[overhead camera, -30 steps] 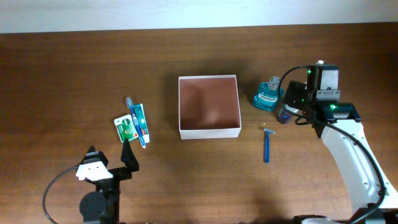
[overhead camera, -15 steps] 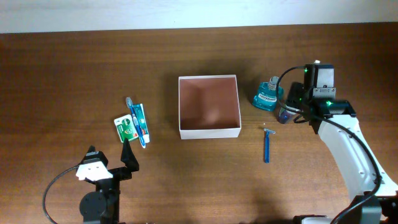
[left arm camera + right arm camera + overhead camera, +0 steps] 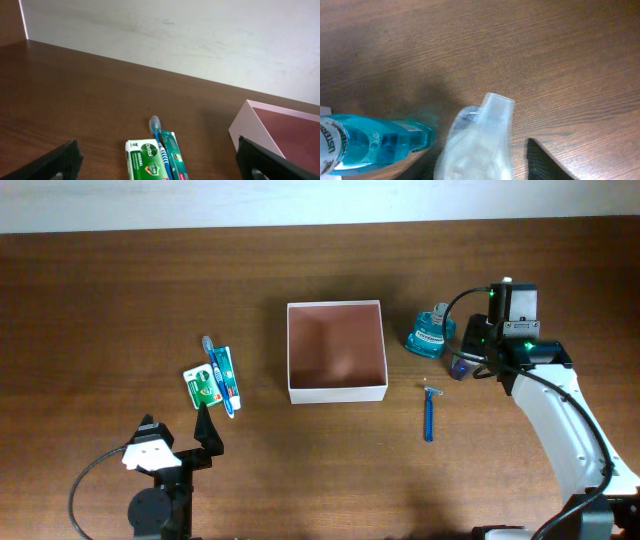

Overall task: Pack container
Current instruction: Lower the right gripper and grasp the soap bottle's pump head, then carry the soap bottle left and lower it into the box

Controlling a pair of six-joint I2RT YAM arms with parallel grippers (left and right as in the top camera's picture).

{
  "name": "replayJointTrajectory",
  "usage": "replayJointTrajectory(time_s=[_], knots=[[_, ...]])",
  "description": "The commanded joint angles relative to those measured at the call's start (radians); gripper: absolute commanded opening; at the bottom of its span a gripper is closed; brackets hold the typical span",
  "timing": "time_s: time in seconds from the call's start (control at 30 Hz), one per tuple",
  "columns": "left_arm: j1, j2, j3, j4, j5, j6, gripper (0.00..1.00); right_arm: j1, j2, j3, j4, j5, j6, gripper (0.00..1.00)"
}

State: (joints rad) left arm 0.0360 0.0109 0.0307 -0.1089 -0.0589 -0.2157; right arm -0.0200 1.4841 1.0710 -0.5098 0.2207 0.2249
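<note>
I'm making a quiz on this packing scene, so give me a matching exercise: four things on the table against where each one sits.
Things
1. square shallow white-walled container, brownish-pink inside
2. teal plastic mouthwash bottle
3. blue plastic razor
4. green soap box

Places
A. to the robot's left of the container
B. middle of the wooden table
C. right of the container, farther from the robot
D. right of the container, nearer the robot

Pairs: 1-B, 2-C, 3-D, 4-A
</note>
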Motion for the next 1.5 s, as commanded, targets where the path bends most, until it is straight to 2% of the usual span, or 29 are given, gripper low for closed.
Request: replayJointTrajectory(time_s=[0.0, 0.4, 0.73, 0.87, 1.1, 1.47], knots=[[0.006, -0.005, -0.010, 0.007, 0.000, 0.020, 0.99, -0.006, 0.003, 0.023, 0.002, 0.019, -0.011, 0.31], [0.006, -0.005, -0.010, 0.007, 0.000, 0.020, 0.99, -0.006, -0.063, 0.048, 0.016, 0.019, -0.082, 0.31], [0.006, -0.005, -0.010, 0.007, 0.000, 0.020, 0.99, 0.016, -0.207, 0.166, -0.192, 0.019, -0.089, 0.32], [0.006, -0.005, -0.010, 0.007, 0.000, 0.020, 0.99, 0.080, -0.240, 0.202, -0.254, 0.019, -0.086, 0.32], [0.006, -0.005, -0.010, 0.007, 0.000, 0.020, 0.99, 0.276, -0.243, 0.334, -0.374, 0.020, -0.080, 0.32], [0.006, -0.005, -0.010, 0.007, 0.000, 0.020, 0.99, 0.492, -0.183, 0.352, -0.245, 0.020, -0.068, 0.32]])
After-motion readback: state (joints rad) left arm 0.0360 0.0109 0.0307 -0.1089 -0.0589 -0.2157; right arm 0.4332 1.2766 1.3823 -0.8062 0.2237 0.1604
